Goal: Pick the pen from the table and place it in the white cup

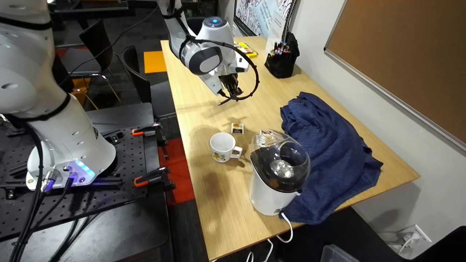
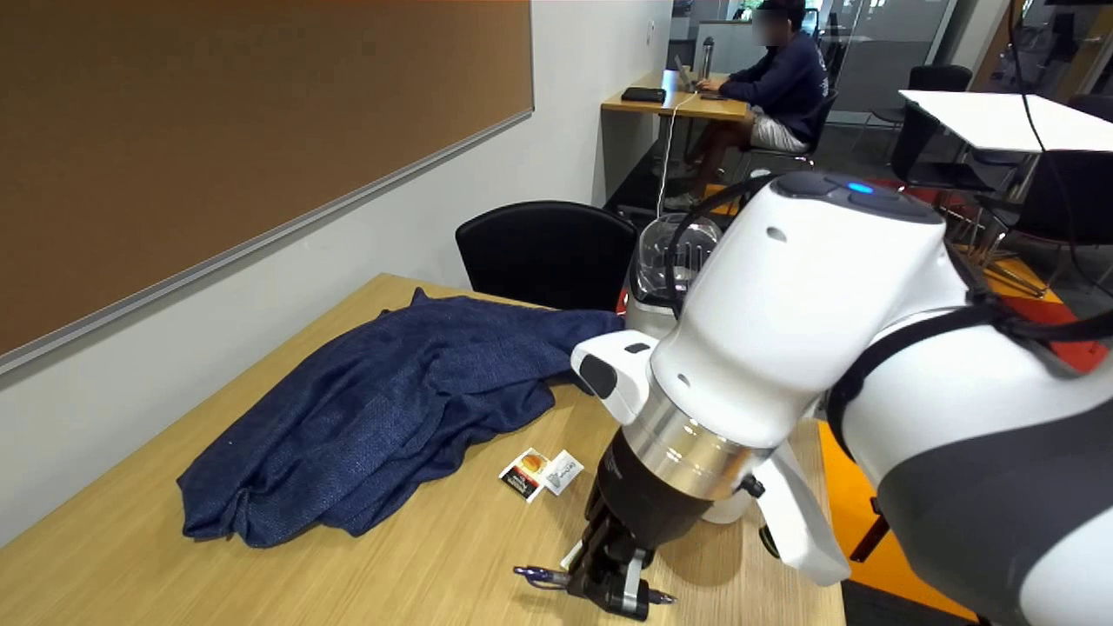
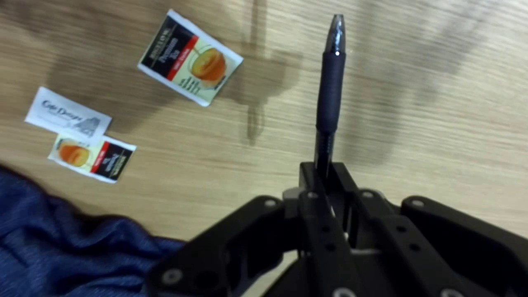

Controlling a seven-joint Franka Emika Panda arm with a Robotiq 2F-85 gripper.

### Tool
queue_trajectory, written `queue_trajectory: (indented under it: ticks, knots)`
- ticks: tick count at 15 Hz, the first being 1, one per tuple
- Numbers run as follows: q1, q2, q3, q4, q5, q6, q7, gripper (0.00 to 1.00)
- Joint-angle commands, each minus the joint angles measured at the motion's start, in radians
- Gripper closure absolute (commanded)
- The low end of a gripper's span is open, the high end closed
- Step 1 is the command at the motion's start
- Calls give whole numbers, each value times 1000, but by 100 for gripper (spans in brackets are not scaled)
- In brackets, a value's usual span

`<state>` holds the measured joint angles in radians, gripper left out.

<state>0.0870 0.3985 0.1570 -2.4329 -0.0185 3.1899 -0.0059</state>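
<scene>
My gripper (image 1: 234,91) is shut on the dark pen (image 1: 223,102) and holds it above the table (image 1: 204,189). In the wrist view the pen (image 3: 331,90) sticks out from between the fingertips (image 3: 324,170), tip end away from the gripper. In an exterior view the pen (image 2: 543,576) shows on both sides of the fingers (image 2: 613,591), roughly level, its clip end at the left. The white cup (image 1: 222,145) stands upright on the table, its handle towards the popcorn maker, apart from the gripper. The cup is out of the wrist view.
A white popcorn maker (image 1: 267,196) with a clear top stands beside the cup. A dark blue cloth (image 1: 327,156) lies along the wall side. Tea packets (image 3: 189,57) lie flat on the table. A black marker case (image 1: 281,63) stands at the far end. A cable loops round my wrist.
</scene>
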Motion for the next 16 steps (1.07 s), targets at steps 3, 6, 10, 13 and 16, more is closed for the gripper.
queue_trajectory:
  ticks: [3, 6, 10, 13, 16]
  knots:
    - [384, -133, -426, -53, -24, -24, 152, 97]
    - [604, -122, -671, -36, -41, -24, 205, 97]
    - [887, -94, -950, -10, -23, -98, 289, 97]
    - [1031, -87, -1075, 5, -27, -168, 377, 97]
    - [1138, -95, -1162, 3, -36, -222, 434, 97]
